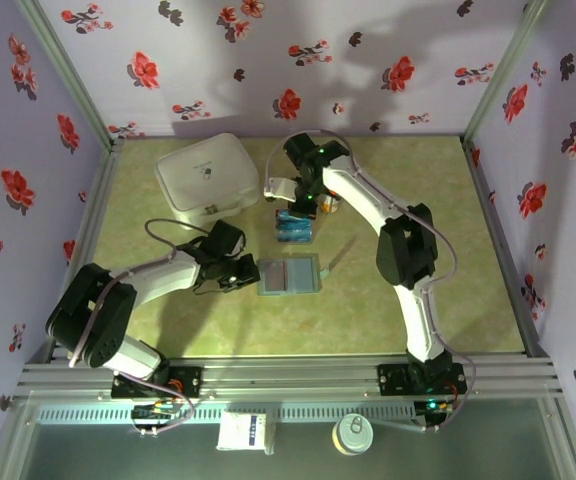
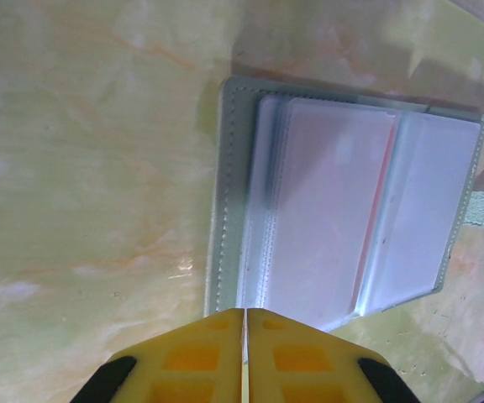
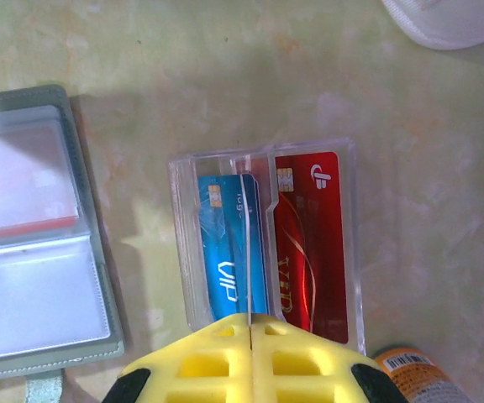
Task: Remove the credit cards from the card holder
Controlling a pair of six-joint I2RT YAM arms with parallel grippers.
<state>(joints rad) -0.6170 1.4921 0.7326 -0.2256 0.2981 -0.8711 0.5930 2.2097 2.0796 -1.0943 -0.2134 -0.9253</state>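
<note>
The card holder lies open on the table, its clear pockets up. A pale card with a reddish edge sits inside one pocket. My left gripper is shut, its tips at the holder's left edge; I cannot tell whether they pinch anything. My right gripper is shut on a credit card held edge-on above a clear plastic box. A blue card and a red card lie in that box.
A big white lidded case stands at the back left. An orange-capped bottle lies just right of the clear box. The holder's strap sticks out on its right. Flowered walls enclose the table.
</note>
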